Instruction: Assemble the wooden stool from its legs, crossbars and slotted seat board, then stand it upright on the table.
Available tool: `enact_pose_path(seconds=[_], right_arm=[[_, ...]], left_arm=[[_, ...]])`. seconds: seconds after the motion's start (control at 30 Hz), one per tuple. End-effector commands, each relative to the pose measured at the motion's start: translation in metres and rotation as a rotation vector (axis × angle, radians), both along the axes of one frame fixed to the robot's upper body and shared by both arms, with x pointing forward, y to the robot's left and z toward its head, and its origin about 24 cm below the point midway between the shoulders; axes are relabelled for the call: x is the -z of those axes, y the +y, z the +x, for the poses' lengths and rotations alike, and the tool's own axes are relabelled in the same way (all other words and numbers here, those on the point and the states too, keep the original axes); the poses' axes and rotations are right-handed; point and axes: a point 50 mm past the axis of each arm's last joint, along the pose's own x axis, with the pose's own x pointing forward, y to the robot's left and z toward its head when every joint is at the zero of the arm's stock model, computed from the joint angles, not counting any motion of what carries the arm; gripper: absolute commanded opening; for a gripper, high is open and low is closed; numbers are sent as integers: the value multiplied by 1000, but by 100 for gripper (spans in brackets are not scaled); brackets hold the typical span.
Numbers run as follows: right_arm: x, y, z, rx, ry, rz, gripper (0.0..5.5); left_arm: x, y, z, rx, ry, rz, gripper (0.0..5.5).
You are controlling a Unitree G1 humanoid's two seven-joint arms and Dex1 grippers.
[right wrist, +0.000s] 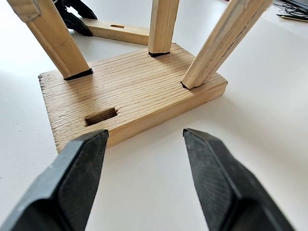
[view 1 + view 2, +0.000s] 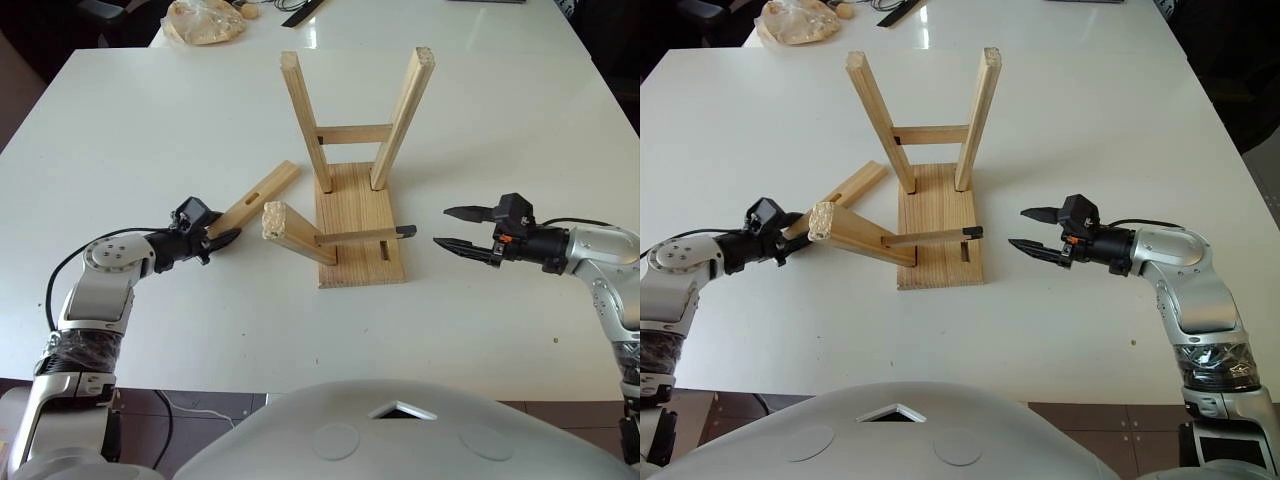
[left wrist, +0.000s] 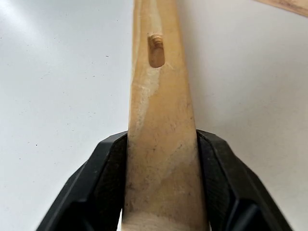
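Left wrist view: left gripper [image 3: 161, 144] clamps loose leg [image 3: 159, 106]; right gripper [image 2: 443, 227] wide, empty; bag [image 2: 205, 20], perhaps, beyond stool [image 2: 352, 205].

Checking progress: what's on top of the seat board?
Three legs stand in the seat board, two joined by a crossbar; one slot empty. Tips inside slots are hidden.

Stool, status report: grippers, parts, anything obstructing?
Left gripper shut on loose leg. Right gripper open beside seat board. Three legs seated, one slot empty. Crossbar juts free nearby.
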Motion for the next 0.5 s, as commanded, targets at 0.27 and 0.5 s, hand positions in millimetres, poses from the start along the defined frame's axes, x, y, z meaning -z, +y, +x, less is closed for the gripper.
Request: enact_pose_path(seconds=[0.27,0.5], right_arm=[[-7,-3,5,9,-26,-3,287],[-31,-22,9,75,-102,-2,287]], left_arm=[[16,11,-6,-82,48,45,201],[-56,15,20,-163,-229,-207,201]])
